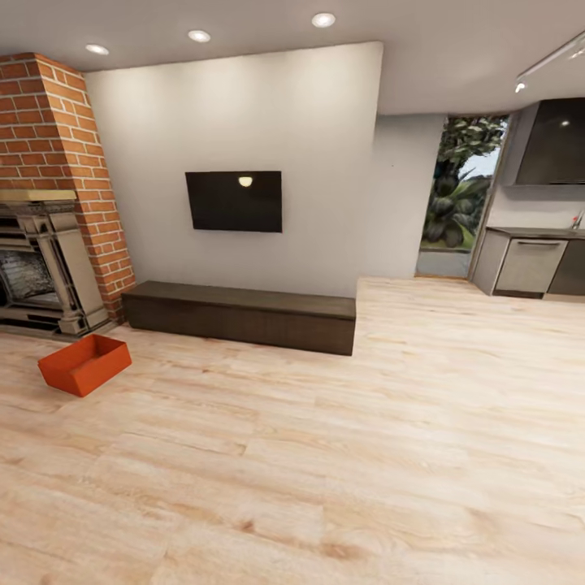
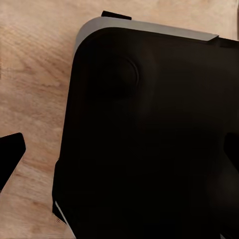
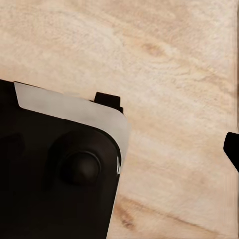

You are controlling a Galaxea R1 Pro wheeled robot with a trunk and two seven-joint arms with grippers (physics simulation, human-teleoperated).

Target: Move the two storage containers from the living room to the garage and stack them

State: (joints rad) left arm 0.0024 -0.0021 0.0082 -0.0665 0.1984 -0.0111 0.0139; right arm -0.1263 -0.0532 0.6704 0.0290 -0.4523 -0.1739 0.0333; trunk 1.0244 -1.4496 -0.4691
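In each wrist view two dark finger tips poke in at the picture's edges, one on each side and far apart, so both grippers are open; nothing lies at either tip. Both cameras look down past the robot's black base (image 2: pixel 149 139) onto the light wood-plank floor (image 3: pixel 164 64). Further out, in the head view, one storage container (image 1: pixel 84 363) sits on that floor in the living room, just in front of the brick fireplace (image 1: pixel 49 203) and near the left end of the long dark bench (image 1: pixel 244 313), below the black wall TV (image 1: pixel 234 201). It is an orange-red, lidless rectangular box with thin straight walls, turned at an angle to the bench and seemingly empty. The robot stands well apart from it, so the approach looks not yet made. The risks, as I judge them: driving in too directly could nudge the light box toward the hearth or bump the base against the bench corner, and the thin walls, pinched off-centre, may let the box tilt or slip.
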